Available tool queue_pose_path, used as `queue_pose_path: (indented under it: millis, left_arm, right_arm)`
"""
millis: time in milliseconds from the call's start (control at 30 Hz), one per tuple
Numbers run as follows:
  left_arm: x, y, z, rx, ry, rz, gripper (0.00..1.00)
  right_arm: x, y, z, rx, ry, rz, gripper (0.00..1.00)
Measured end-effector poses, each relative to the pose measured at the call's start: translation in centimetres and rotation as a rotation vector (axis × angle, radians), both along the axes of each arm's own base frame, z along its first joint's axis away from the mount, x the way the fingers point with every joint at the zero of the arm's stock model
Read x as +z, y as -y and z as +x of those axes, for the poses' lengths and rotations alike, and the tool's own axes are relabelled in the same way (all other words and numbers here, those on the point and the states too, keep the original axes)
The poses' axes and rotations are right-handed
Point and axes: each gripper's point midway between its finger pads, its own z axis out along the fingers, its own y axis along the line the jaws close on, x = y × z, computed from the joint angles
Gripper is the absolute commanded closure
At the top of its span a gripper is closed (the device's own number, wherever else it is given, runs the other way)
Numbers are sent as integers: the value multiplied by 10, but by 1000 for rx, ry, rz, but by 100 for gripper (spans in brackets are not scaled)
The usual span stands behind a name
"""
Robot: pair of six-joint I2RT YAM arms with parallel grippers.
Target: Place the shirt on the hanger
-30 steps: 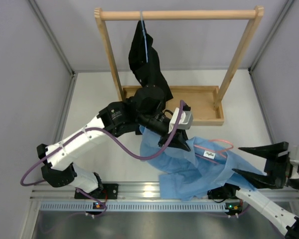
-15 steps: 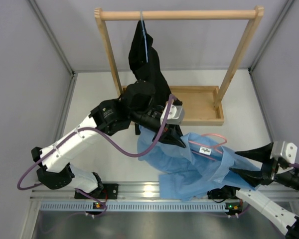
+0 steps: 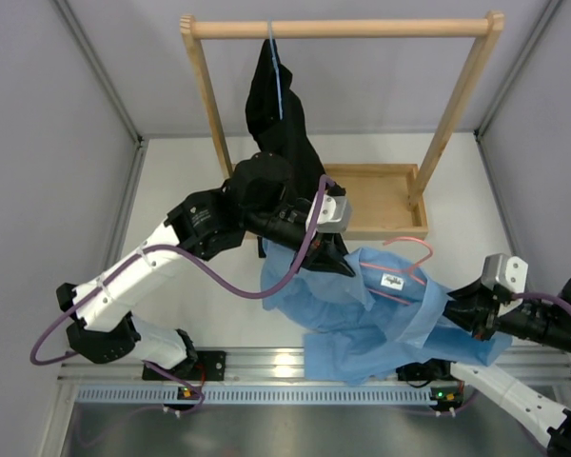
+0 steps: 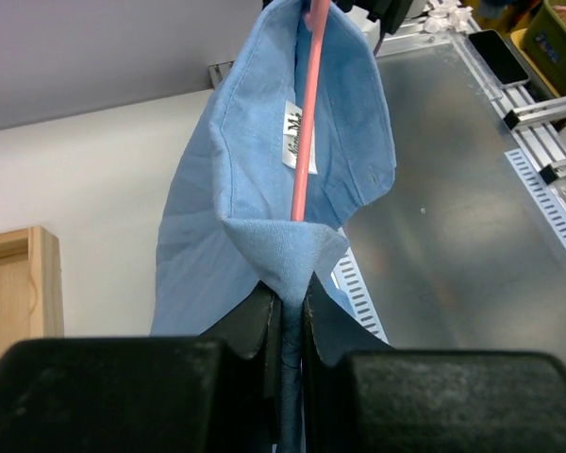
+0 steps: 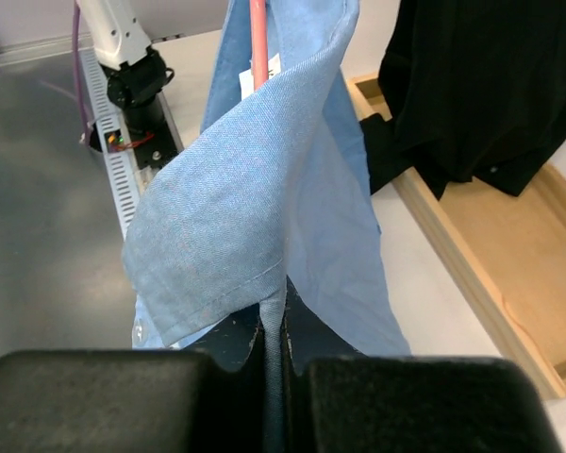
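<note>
From the top view we saw that the right gripper [image 3: 454, 312], whose jaws had stood wide apart beside the cloth a second before, had moved in and clamped onto the right-hand edge of the shirt [image 3: 362, 309]. The left gripper [image 3: 341, 265] stayed clenched on the cloth at the other side and had drawn a little toward the far edge of the table [image 3: 466, 209]. The shirt was thus stretched between the two claws over the near-right part of the table, just in front of the wooden tray [image 3: 390, 205], with the hanger [image 3: 414, 249] lying at its neck opening. In the left wrist view the left gripper [image 4: 285, 300] pinched a pointed fold of the shirt [image 4: 236, 189], and the hanger [image 4: 305, 123] ran up through the open collar past the neck label [image 4: 289, 132]. In the right wrist view the right gripper [image 5: 274, 326] was shut tight on a hem of the shirt [image 5: 255, 189], with the hanger [image 5: 258, 38] showing at the top and the black garment [image 5: 481, 85] hanging beyond. We judged that with both sides held the shirt could be spread over the hanger's shoulders, a step not yet done
</note>
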Motion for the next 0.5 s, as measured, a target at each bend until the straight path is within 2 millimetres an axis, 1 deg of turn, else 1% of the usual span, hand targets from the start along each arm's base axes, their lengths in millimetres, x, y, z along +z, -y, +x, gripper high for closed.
queue_pose_path:
  millis: [67,100,167,200,233,267,400,500]
  left_arm:
    - [1,2,4,30,6,0,82]
    - [2,3,5,44,11,-1,60]
    - [4,5,14,103,25,-3,41]
    - [6,4,19,140,28,-6,20]
    - [9,4,25,178,38,-13,7]
    - [13,2,31,218,42,-22,2]
    - [34,-7,50,374,67,-76,2]
    - [54,-22,61,485,92,-130,2]
  right_arm:
    - [2,3,1,-21,17,10,100]
    - [4,5,2,-35,23,15,100]
    - [5,10,5,-68,34,21,100]
    - [7,13,6,-89,40,27,100]
    - [9,15,7,-102,47,31,100]
    - [13,18,7,-118,56,39,100]
    - [30,31,8,-186,94,70,100]
    - [43,47,6,-249,123,92,100]
